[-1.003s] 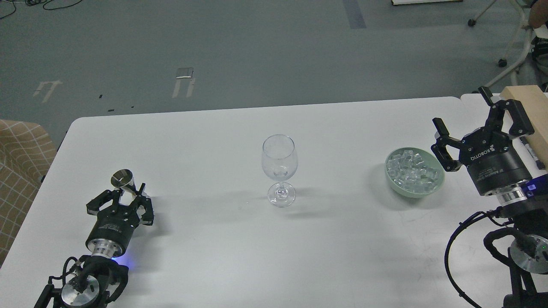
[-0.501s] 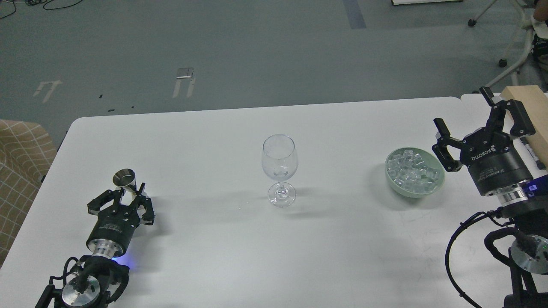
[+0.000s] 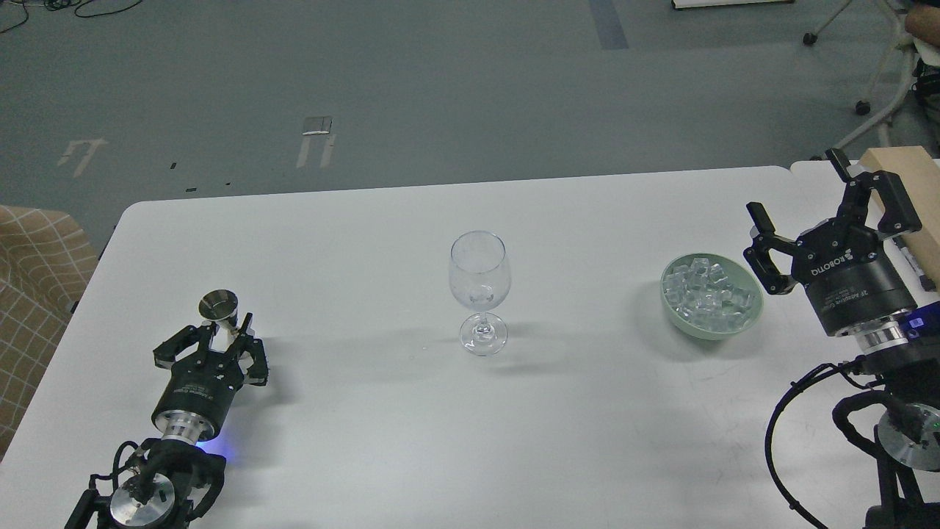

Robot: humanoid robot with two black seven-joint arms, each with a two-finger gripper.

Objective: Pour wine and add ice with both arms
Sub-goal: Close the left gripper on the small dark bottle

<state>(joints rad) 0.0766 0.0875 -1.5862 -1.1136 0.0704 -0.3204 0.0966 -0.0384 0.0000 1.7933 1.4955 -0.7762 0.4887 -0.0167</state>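
Observation:
A clear stemmed wine glass (image 3: 479, 279) stands upright at the middle of the white table (image 3: 367, 441); no coloured liquid shows in it. A pale green bowl (image 3: 750, 319) to its right holds the ice (image 3: 705, 295), several small clear cubes. My left gripper (image 3: 229, 330) is low at the near left, shut on the stem of a small metal measuring cup (image 3: 219, 303) that stands nearly upright with its mouth up. My right gripper (image 3: 797, 189) is wide open and empty, raised just right of the bowl.
A light wooden box (image 3: 910, 184) sits at the table's right edge behind my right gripper. A tan checked seat (image 3: 37, 257) is beside the table's left edge. A chair base (image 3: 859, 73) stands on the grey floor at the far right.
My left gripper has barely moved, and the metal cup has stayed nearly upright. My right gripper has stayed in place, still open.

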